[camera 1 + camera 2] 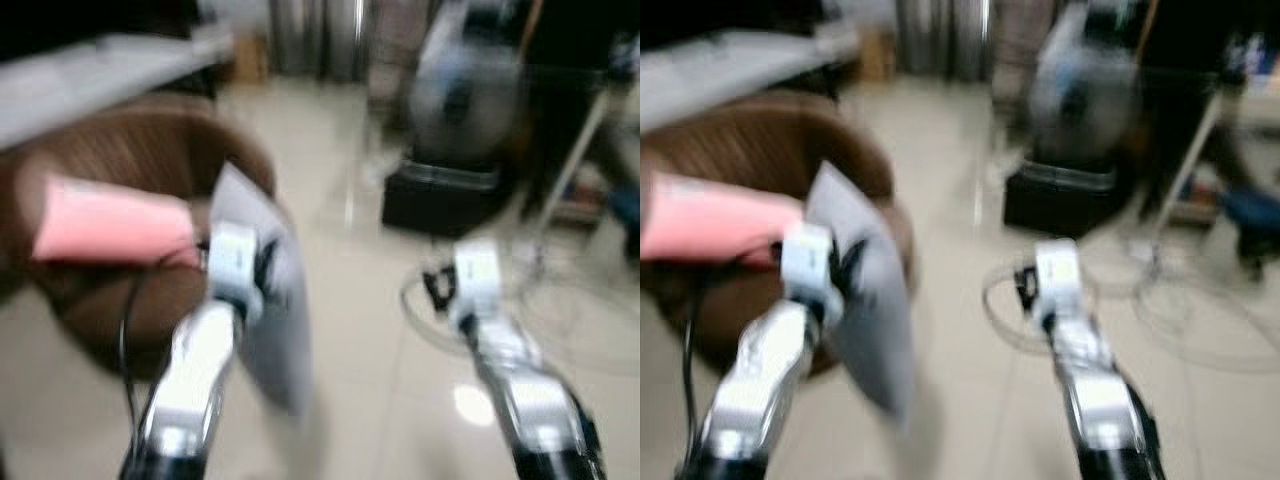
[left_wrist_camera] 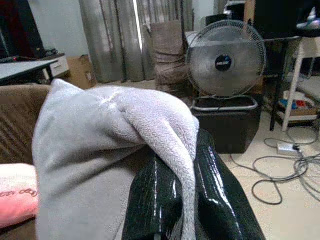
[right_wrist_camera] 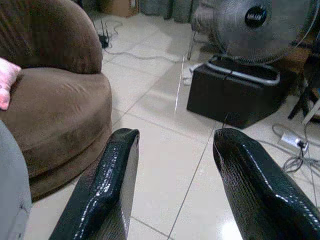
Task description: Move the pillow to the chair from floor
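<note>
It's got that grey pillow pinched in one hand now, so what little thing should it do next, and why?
Probably carry the grey pillow a little further over the brown chair before letting go. The left gripper has its fingers shut on a fold, with the pillow hanging off the floor beside the chair. A pink cushion already lies on the seat. The right gripper is open, holding nothing.

Pale tiled floor [image 3: 165, 165] carries brown chair [image 3: 55, 110], black box [image 3: 235, 95] under fan [image 2: 225, 62], loose cables [image 2: 280, 172]; pink cushion [image 1: 110, 225] lies on chair.
</note>
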{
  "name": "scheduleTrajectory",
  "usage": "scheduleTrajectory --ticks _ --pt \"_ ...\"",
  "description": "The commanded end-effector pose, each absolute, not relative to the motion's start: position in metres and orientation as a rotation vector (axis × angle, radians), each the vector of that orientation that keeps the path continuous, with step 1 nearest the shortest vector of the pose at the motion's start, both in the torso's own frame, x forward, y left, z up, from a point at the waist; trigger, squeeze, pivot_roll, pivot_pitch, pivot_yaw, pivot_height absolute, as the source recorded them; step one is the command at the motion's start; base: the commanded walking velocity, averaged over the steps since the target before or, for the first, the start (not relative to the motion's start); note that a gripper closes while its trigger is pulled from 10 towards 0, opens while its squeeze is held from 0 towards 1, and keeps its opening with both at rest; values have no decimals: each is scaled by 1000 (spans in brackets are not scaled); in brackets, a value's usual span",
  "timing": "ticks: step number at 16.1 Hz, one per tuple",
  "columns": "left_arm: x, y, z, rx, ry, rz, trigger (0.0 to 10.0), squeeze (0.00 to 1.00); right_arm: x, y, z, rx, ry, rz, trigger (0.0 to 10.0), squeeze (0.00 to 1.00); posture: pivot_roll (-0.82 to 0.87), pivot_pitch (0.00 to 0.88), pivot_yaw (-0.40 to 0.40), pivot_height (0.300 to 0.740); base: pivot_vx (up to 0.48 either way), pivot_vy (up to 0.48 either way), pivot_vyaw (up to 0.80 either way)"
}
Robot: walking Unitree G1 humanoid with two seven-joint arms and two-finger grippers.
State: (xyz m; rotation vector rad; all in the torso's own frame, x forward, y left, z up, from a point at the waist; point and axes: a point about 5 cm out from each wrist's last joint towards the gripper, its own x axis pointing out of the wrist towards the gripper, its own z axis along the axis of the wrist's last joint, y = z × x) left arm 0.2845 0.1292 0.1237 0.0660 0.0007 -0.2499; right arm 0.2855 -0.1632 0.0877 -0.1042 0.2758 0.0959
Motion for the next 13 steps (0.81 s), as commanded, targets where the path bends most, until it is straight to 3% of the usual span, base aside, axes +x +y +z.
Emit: scheduleTrajectory --ticks 1,13 --pt "288 133 138 83 -59 -242 10000 0 290 -156 93 -90 258 113 10000 0 -34 0 36 740 326 0 -556" --pt "289 132 137 78 -54 -249 10000 0 289 -159 92 -114 264 105 10000 0 -44 0 44 740 355 0 -43"
